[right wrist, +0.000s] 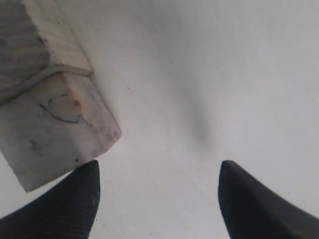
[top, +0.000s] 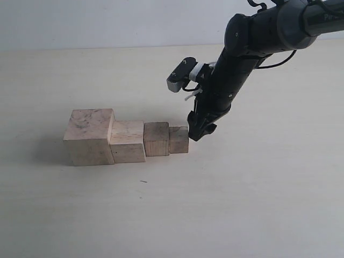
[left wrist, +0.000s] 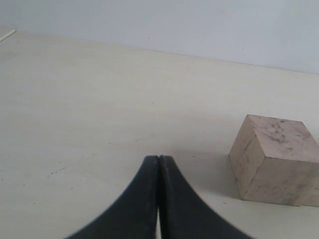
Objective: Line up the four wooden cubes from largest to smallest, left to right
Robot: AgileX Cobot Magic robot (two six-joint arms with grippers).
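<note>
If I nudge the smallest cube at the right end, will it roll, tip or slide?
Probably slides, not rolls: the smallest cube sits flat-faced on the smooth table. It looks like rigid wood, so no flexing. Small, so likely light; it may twist if the right gripper pushes off-centre.

Matt, unpainted wooden cubes (top: pixel 128 141) on a smooth, matt table (top: pixel 242 204).

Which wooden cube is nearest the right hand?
The smallest pale wooden cube, at the row's right end, beside the right hand; the others sit farther left.
</note>
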